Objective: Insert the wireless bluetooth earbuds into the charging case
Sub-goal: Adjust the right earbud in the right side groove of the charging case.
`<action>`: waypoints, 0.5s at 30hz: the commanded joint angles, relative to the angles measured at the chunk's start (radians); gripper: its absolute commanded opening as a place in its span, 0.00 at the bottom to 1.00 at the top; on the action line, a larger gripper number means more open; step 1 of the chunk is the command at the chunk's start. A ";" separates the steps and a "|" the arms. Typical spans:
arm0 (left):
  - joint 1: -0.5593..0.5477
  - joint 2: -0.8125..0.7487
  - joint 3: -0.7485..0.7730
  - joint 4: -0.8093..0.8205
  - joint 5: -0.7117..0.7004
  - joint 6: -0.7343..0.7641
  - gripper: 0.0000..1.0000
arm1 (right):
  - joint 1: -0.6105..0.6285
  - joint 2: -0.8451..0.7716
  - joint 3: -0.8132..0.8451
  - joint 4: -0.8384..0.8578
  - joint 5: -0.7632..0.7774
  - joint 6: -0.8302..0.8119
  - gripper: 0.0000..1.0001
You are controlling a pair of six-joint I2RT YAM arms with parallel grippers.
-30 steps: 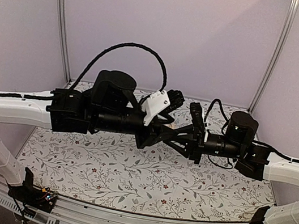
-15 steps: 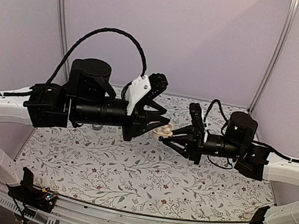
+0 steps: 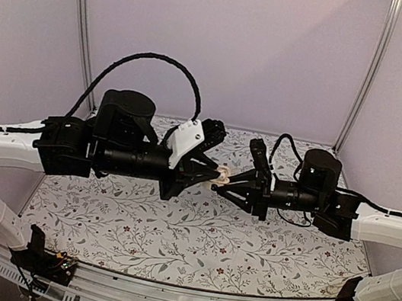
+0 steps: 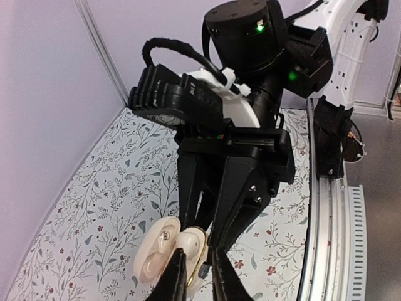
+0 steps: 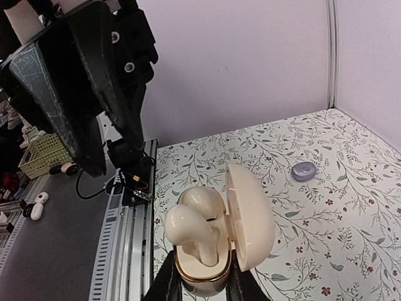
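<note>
- charging case (image 5: 200, 276): glossy cream, with a thin gold rim around its opening; the lid (image 5: 250, 216) is the same cream.
- earbuds (image 5: 188, 226): cream, matching the case.
- tablecloth (image 3: 172, 231): white, printed with grey-green leafy vines and small dark red flowers.
- left gripper (image 4: 197, 282) and right gripper (image 5: 200, 285): black.
- left arm (image 3: 1, 148) and right arm (image 3: 396, 229): white shells, black joints and cables.
- lights (image 4: 259, 27) on the right arm's black joints: green.
- small rounded object (image 5: 303, 170) on the cloth: greyish lavender.
- walls (image 3: 227, 39): pale lilac.
- basket (image 5: 41, 157) beyond the table: yellow.
</note>
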 commanded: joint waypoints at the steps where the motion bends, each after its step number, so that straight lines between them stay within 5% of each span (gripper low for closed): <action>1: -0.026 0.036 0.021 -0.026 -0.020 0.026 0.14 | -0.005 0.015 0.035 -0.015 -0.002 0.006 0.00; 15: -0.025 0.078 0.039 -0.029 -0.078 0.024 0.12 | -0.004 0.013 0.031 -0.018 -0.035 -0.004 0.00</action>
